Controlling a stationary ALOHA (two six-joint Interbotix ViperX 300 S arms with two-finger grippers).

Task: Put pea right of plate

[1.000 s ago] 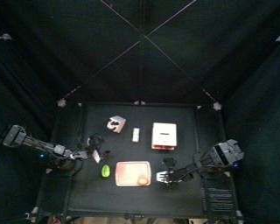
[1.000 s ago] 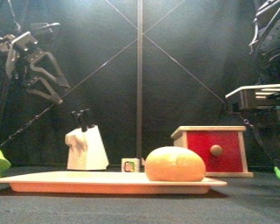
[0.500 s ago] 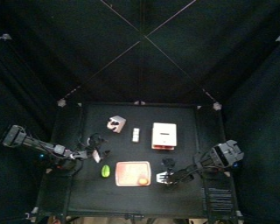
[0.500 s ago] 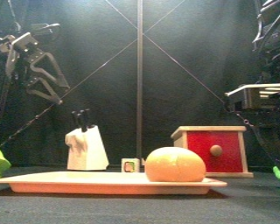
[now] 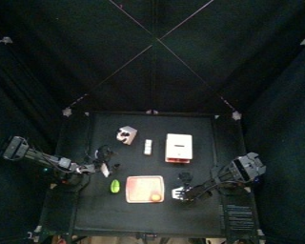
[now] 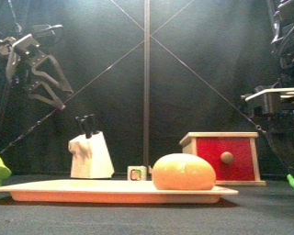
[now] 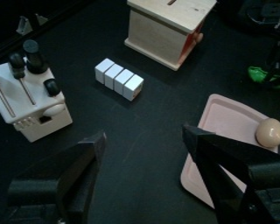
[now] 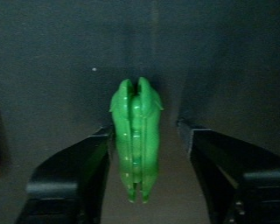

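Pea: a green pod (image 8: 136,138) lies lengthwise between the right jaws, on the black surface (image 5: 155,132) just right of the plate; the pictures do not show whether the jaws touch it.
Right gripper (image 8: 136,179): low over the surface at the plate's right side, jaws spread with the pea between them; in the top view (image 5: 183,193) it sits beside the plate's right edge.
Plate (image 5: 145,190): salmon-orange, near the front edge, carrying a round yellow-orange fruit (image 6: 186,172).
Left gripper (image 7: 143,157): raised at the table's left, jaws spread, holding nothing.
Green item (image 5: 114,187): just left of the plate.
Red-and-white box (image 6: 220,156): behind the plate, to the right.
White block with dark handles (image 7: 25,96): behind the plate, to the left.
Small white cubes (image 7: 118,78): a short row between the block and the box.
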